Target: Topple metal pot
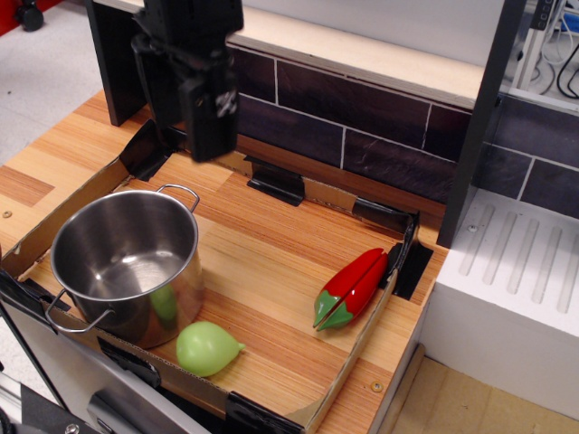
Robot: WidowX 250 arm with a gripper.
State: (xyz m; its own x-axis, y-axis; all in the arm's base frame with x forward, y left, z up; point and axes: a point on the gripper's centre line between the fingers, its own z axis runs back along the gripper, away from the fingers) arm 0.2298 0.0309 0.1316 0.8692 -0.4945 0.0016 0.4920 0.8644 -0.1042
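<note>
Since the shiny stainless-steel cylindrical metal pot (127, 267) stands upright with its open mouth facing up, the toppling has not begun, and by my reading all of the task is left: the pot has to be reached, then pushed or tipped until it lies on its side. It sits at the near left of the striped wooden surface (271, 262), inside a low cardboard-edged tray (357, 348), with one thin wire loop handle toward the far side and the other toward the near left. The dark boxy tool (206, 117) hangs above the far left corner of the tray, beyond the pot and apart from it, touching nothing I can see; its body is blurred and the fingers do not show plainly, so I cannot tell whether it is wide or narrow. Counting the loose things: one metal pot, one pale green rounded toy vegetable (208, 347) lying just beside the pot's near right foot, and one red pepper-shaped toy with a green stem (351, 289) lying well to the right near the tray's right wall. One tool is in view.
</note>
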